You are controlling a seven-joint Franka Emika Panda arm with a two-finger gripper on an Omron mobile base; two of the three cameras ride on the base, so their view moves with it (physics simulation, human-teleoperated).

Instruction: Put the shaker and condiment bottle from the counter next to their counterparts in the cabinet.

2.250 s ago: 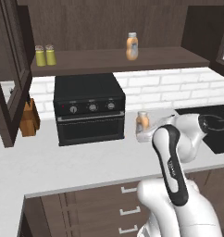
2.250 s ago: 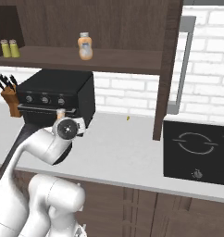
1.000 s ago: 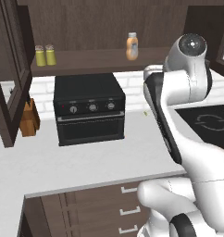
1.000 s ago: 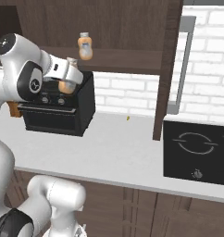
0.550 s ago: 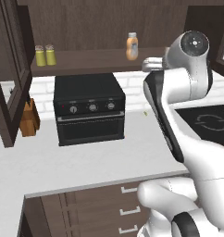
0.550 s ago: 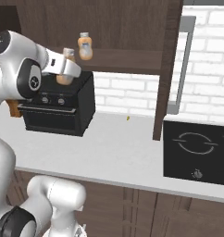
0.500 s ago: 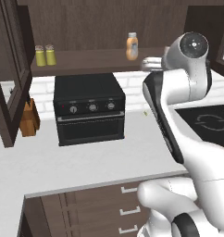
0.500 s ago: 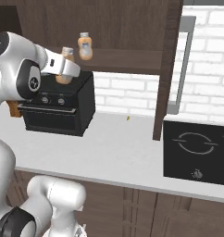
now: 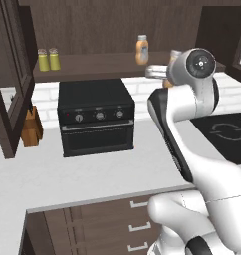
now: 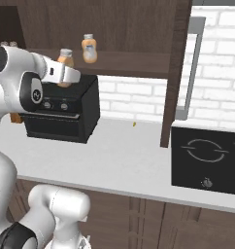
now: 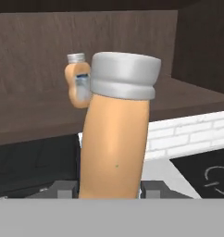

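1. Gripping the condiment bottle [image 11: 115, 143] between the closed-in finger tips of the gripper [image 10: 66, 73], raised to about shelf height in front of the cabinet [image 10: 134, 24].
2. In the hand view: held bottle large and close, orange body upright with a slight lean, whitish-grey cap on top, dark finger tips pressed against its lower sides.
3. Behind it in that view, second orange bottle [image 11: 78, 83] standing on the shelf [image 11: 35, 115], partly covered by the held one's cap.
4. In the right base view: held bottle [image 10: 65, 59] just left of and lower than the shelf bottle [image 10: 89, 48], the two near but apart.
5. In the left base view: shelf bottle [image 9: 141, 50] upright on the long shelf, arm's wrist just to its right.
6. At the shelf's left end, two yellow-green shakers [image 9: 49, 59] side by side, well apart from the orange bottle.
7. Below the shelf, black toaster oven [image 9: 96, 117] on the counter [image 9: 92, 174], knife block [image 9: 31, 128] to its left.
8. Further right on the counter, black cooktop [image 10: 207, 158], brick backsplash [image 10: 134, 99] behind.
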